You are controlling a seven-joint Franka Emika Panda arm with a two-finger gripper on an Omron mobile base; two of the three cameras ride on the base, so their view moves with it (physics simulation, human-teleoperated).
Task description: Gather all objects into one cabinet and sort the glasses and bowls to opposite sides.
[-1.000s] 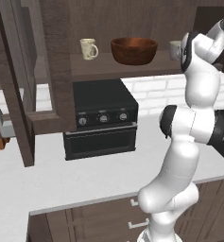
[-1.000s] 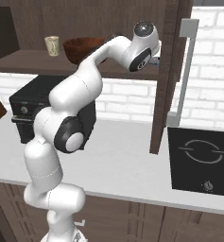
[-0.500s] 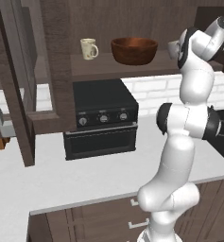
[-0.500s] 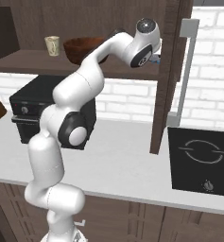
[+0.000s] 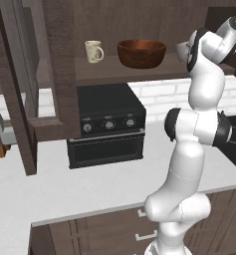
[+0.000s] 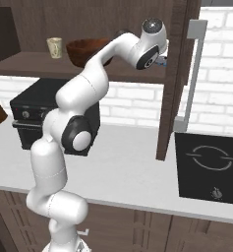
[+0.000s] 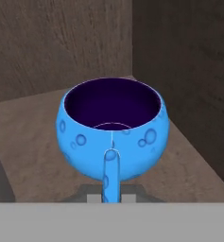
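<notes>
The small bright blue mug [image 7: 112, 125] hangs just above the cabinet shelf [image 7: 33, 142], close to the right inner wall. My gripper [image 7: 111, 196] is shut on its blue handle. In the right base view the gripper [image 6: 161, 61] sits at the shelf's right end, up against the cabinet side. The cream mug [image 5: 93, 51] stands at the left of the shelf [image 5: 114, 72]. To its right stands the large brown bowl [image 5: 141, 53]. The grey-green mug [image 5: 181, 48] peeks out behind my arm. The cream mug [image 6: 54, 47] and brown bowl [image 6: 84, 51] also show from the right.
A black oven-like appliance [image 5: 107, 124] stands on the white counter [image 5: 64, 189] under the shelf. A dark cooktop [image 6: 211, 165] lies at the right. The cabinet's tall open door [image 5: 15, 84] juts out at the left. A cabinet side panel [image 6: 174, 78] rises right of the hand.
The hand has shifted slightly up and to the right along the shelf with the blue mug still in it. The other mugs and brown bowl have not moved.
</notes>
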